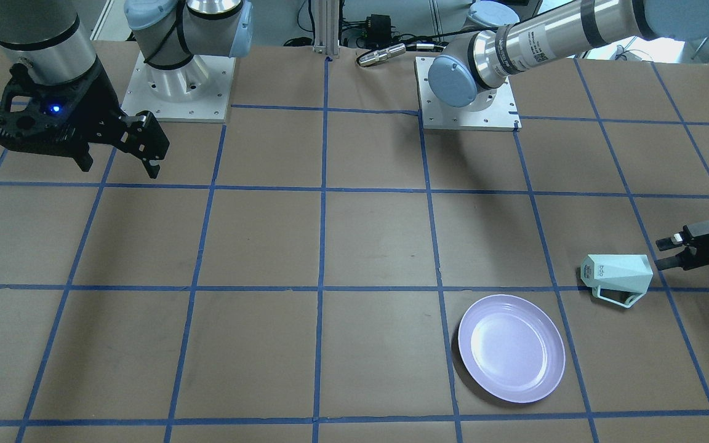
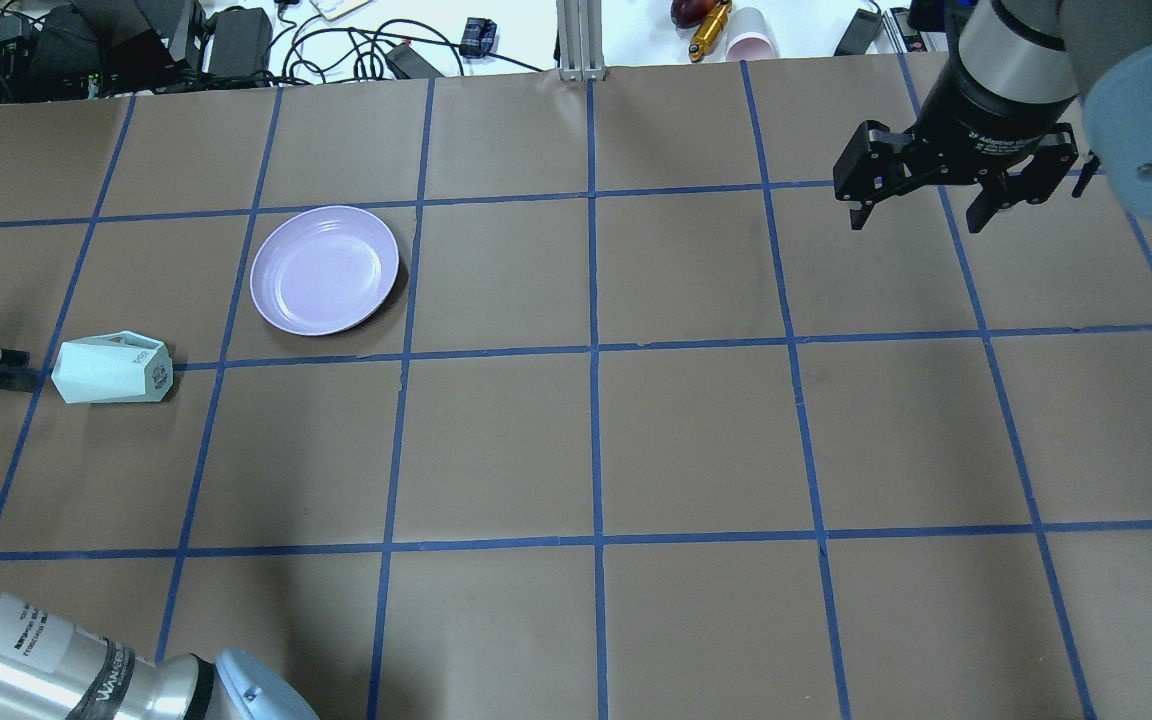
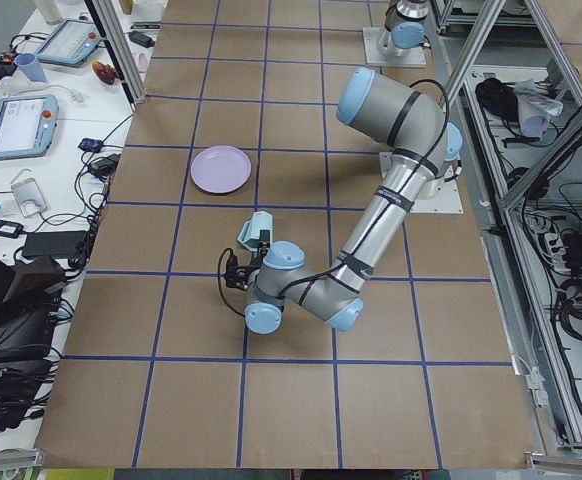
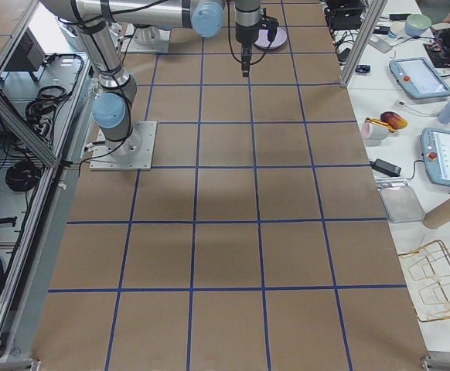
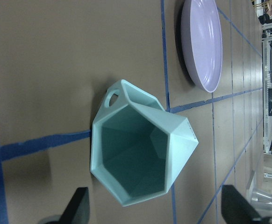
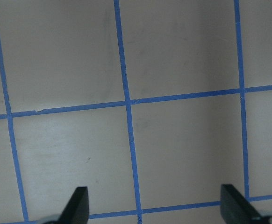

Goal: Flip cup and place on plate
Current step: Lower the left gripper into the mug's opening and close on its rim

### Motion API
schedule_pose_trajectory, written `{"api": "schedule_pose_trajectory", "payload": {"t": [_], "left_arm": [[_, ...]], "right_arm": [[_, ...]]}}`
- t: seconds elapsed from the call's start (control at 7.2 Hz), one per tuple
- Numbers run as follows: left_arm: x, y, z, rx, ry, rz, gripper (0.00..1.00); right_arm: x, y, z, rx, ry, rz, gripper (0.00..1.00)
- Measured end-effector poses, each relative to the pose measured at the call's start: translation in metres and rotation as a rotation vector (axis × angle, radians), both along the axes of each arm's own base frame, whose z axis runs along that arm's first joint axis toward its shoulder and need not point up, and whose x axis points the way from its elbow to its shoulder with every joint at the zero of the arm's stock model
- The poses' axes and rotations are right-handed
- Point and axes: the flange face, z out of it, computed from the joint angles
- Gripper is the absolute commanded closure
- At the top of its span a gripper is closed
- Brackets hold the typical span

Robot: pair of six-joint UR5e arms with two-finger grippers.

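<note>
With nothing yet done, the small mint-green faceted cup [image 1: 616, 278] lies on its side just beside the round glossy lavender plate [image 1: 511, 347], its mouth facing the spread-fingered left gripper [image 1: 658, 253], so grasping, flipping and placing all remain, while the right gripper [image 2: 918, 215] hangs spread well apart.

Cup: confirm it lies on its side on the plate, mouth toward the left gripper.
Wrong in one respect: the cup lies on its side on the table, apart from the plate, not on it, as the overhead exterior view shows. Its mouth does face the left gripper.
</note>
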Motion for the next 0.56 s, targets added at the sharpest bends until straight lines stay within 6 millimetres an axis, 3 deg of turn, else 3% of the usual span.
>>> {"api": "schedule_pose_trajectory", "payload": {"t": [0.56], "left_arm": [[-0.011,-0.004,-0.015,-0.048,0.072,-0.014,0.0]], "right_arm": [[0.0,0.0,0.0,-0.001,0.0,0.0,0.0]]}}
